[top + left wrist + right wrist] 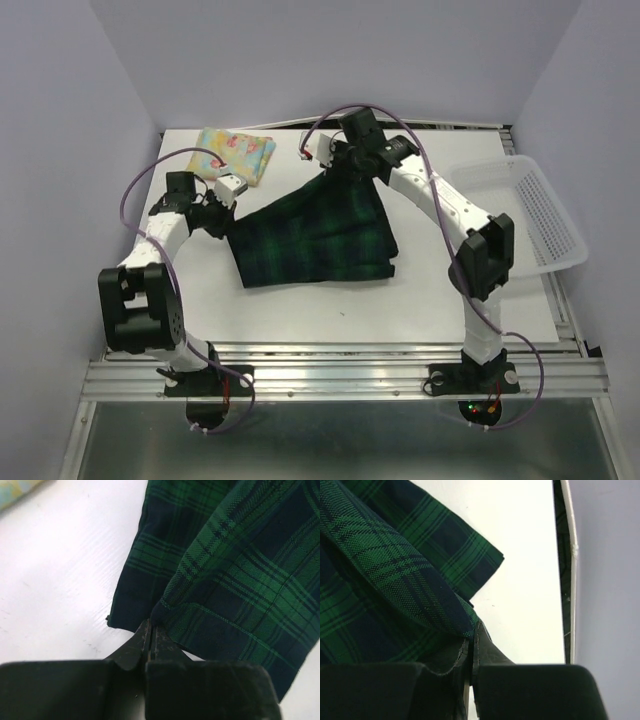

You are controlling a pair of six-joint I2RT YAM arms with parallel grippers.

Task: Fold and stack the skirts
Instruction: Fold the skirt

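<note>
Nearest in the overhead view, the two arm bases are bolted to a ribbed metal rail (350, 372) at the front edge of the flat white table (350, 310). On the middle of that table lies the large dark green-and-navy plaid cloth skirt (315, 235), partly doubled over and drawn out between the two arms. Its left corner is clamped by the left gripper (150, 629), whose black fingers are pressed together on a fold of hem. How much cloth sits between them is hidden by the fingers themselves. The skirt's far corner is pinched in the same way by the right gripper (474, 630), and its jaws are closed on a rolled edge of plaid. Each held corner is clear of the table. To the right, a white plastic mesh basket (552, 215) overhangs the table edge, and its left rim is crossed by the right forearm. Farthest back on the left, the small pale yellow cloth skirt (238, 150) printed with pink and blue flowers lies folded. Its near corner is covered by the left wrist, and in the left wrist view only a blurred sliver of it is caught.
</note>
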